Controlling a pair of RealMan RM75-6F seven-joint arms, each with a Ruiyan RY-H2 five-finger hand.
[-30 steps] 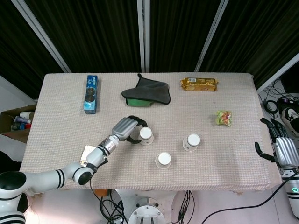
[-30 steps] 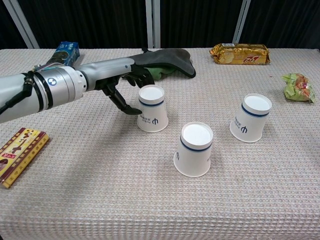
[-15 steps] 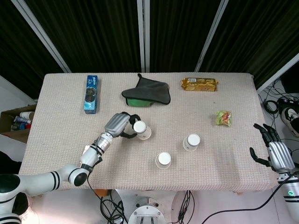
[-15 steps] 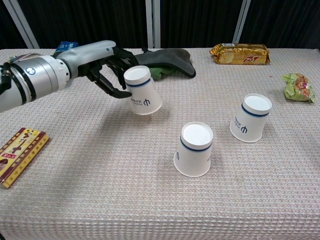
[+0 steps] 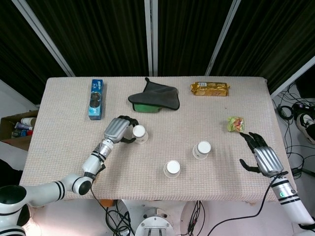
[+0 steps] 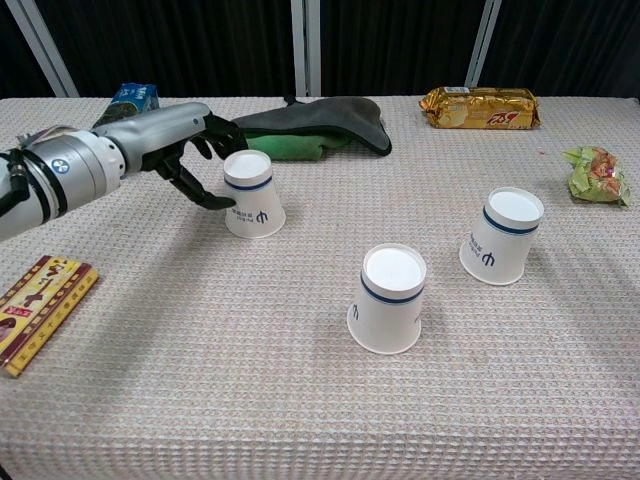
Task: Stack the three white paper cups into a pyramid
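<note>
Three white paper cups stand upside down on the table. My left hand grips the left cup from its left side; in the chest view the hand has its thumb on the near side and its fingers behind the cup, which sits low at the cloth. A second cup stands near the front middle. The third cup is to its right. My right hand hovers open with spread fingers over the table's right edge, well clear of the cups.
A dark cloth lies at the back middle, a blue biscuit box back left, a gold packet back right. A green snack bag lies right. A red-yellow box sits front left.
My left hand took the left cup, lifted it tilted and carried it leftward; it is now upright and low again. My right hand moved in from the right onto the table's edge.
</note>
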